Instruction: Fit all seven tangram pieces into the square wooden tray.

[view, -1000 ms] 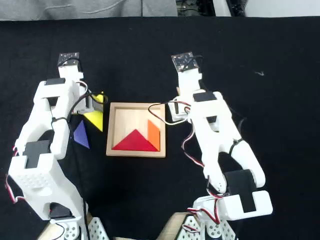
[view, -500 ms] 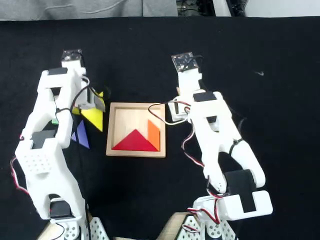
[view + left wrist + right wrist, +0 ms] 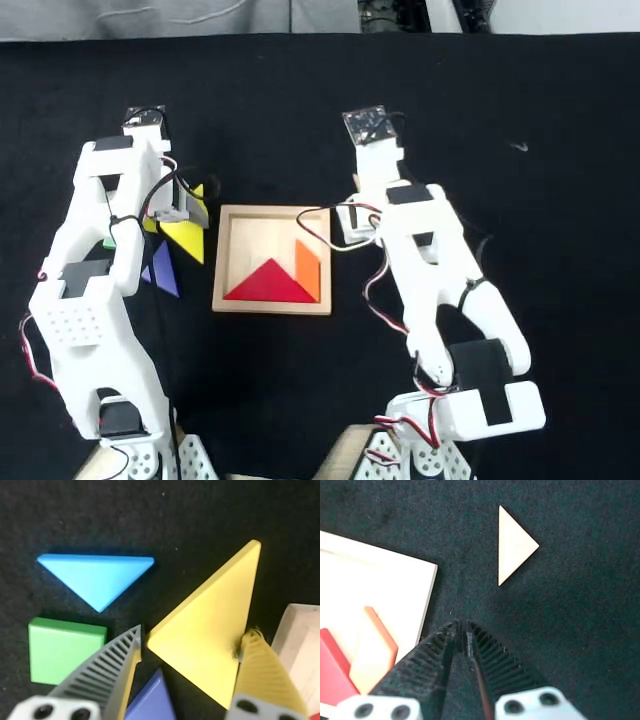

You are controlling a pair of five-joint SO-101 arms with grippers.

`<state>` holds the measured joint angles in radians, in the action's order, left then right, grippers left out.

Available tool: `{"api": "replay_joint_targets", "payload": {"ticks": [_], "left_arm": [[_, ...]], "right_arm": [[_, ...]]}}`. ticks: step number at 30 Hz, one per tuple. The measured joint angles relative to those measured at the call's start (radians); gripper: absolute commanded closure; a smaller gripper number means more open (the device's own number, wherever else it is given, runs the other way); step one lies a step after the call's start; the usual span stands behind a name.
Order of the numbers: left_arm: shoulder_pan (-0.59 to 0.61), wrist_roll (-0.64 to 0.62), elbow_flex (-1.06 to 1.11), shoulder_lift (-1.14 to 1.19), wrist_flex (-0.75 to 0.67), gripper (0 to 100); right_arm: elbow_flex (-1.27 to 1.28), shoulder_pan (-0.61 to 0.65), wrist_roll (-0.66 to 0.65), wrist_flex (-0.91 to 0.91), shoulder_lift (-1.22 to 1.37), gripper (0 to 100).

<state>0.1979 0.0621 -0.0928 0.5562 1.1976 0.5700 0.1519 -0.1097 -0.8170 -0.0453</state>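
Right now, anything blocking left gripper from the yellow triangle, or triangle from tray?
Nothing visible. The left gripper straddles the yellow triangle; the wooden tray lies right beside it, mostly bare on that side.

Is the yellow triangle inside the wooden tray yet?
No, the yellow triangle lies on the black cloth beside the wooden tray, not in it.
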Motion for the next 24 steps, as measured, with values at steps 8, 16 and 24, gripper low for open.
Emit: {"api": "replay_joint_targets", "payload": {"ticks": [8, 16, 24], "left_arm": [[0.008, 0.002, -0.038, -0.015, 0.077, 69], [0.029, 0.017, -0.038, -0.018, 0.081, 69], [0.044, 0.020, -0.038, -0.018, 0.066, 69]], "right_arm": [[0.000, 0.000, 0.000, 0.000, 0.009, 98.7], [0.000, 0.000, 0.000, 0.000, 0.009, 98.7], [0.000, 0.000, 0.000, 0.000, 0.009, 98.7]]}}
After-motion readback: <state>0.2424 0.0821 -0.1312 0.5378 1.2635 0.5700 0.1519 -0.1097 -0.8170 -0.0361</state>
